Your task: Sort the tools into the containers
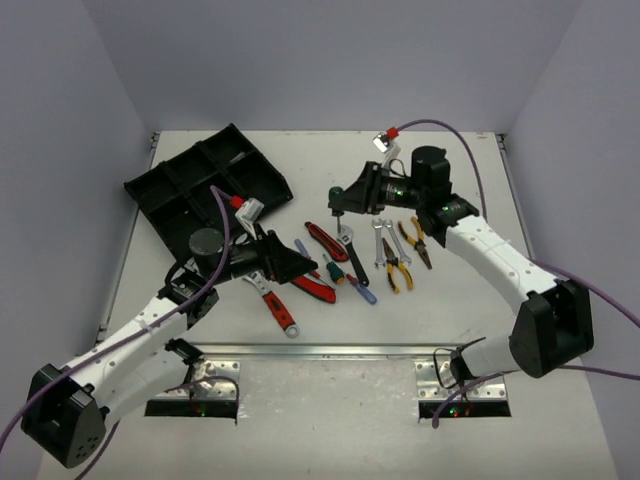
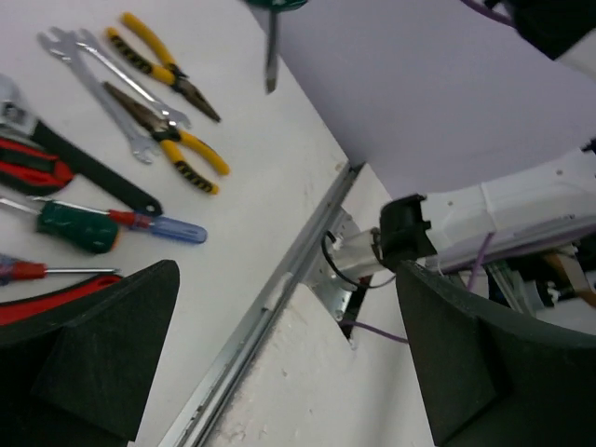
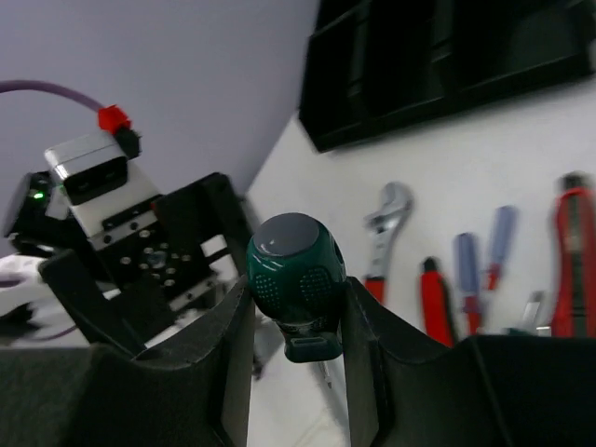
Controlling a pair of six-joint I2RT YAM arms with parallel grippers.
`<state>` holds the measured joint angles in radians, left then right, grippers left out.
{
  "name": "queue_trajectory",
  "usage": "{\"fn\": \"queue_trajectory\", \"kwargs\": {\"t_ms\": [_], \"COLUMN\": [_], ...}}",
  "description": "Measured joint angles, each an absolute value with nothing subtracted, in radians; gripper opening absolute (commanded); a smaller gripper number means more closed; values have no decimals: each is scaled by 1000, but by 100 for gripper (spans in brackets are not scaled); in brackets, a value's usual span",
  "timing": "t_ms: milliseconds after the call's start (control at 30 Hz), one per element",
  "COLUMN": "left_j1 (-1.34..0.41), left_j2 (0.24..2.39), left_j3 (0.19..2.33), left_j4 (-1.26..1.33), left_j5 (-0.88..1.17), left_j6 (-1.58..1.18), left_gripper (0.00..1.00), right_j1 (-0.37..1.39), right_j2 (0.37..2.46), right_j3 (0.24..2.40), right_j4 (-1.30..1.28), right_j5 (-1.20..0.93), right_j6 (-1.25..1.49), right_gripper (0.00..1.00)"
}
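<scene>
The right gripper [image 1: 347,196] is shut on a stubby green-handled screwdriver [image 1: 337,194], held above the table with its shaft pointing down. In the right wrist view both fingers press the green handle [image 3: 293,265] at the right gripper [image 3: 296,296]. The left gripper [image 1: 300,262] hovers open over the loose tools, near a red utility knife [image 1: 312,288]; nothing lies between its fingers [image 2: 93,363]. The black divided tray [image 1: 172,178] stands at the back left, and I see a small silvery thing in one of its back compartments. Yellow-handled pliers [image 1: 397,271], silver spanners [image 1: 383,238] and small screwdrivers [image 1: 362,290] lie mid-table.
A red-handled adjustable wrench [image 1: 279,307] lies near the front metal rail [image 1: 330,351]. A black-handled wrench [image 1: 353,256] and another red knife [image 1: 326,241] sit among the tools. In the left wrist view, pliers [image 2: 177,149] and a green screwdriver [image 2: 79,228] lie beyond the fingers.
</scene>
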<state>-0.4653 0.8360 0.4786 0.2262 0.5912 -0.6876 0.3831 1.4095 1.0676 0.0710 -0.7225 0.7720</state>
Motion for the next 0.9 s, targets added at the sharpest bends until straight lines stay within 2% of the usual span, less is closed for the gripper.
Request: {"fn": "queue_trajectory", "kwargs": {"t_ms": [100, 233, 333, 433, 533, 600, 667, 733, 800, 900], "left_j1": [-584, -637, -645, -653, -671, -677, -678, -680, -681, -681], "left_j2": [890, 940, 967, 985, 984, 983, 981, 975, 966, 954], "left_j3": [518, 563, 571, 572, 575, 576, 576, 576, 576, 576], "left_j4": [330, 417, 460, 488, 522, 531, 534, 538, 541, 535], "left_j5": [575, 540, 522, 516, 521, 519, 517, 519, 522, 524], "left_j6": [-670, -645, -634, -632, -632, -633, -633, -635, -637, -650], "left_gripper": [86, 67, 38, 23, 22, 28, 21, 7, 1, 0], "right_j1": [461, 512, 535, 550, 554, 558, 565, 570, 571, 572], "right_j2": [1370, 1326, 1298, 1275, 1268, 1268, 1268, 1268, 1268, 1267], "right_j3": [975, 926, 924, 920, 907, 901, 898, 898, 898, 898], "right_j4": [194, 312, 371, 418, 443, 453, 465, 474, 480, 499], "right_j5": [-770, -793, -797, -797, -797, -797, -799, -800, -800, -800], "right_j6": [927, 1077, 1134, 1170, 1196, 1214, 1225, 1232, 1235, 1224], "right_gripper": [0, 0, 0, 0, 0, 0, 0, 0, 0, 0]}}
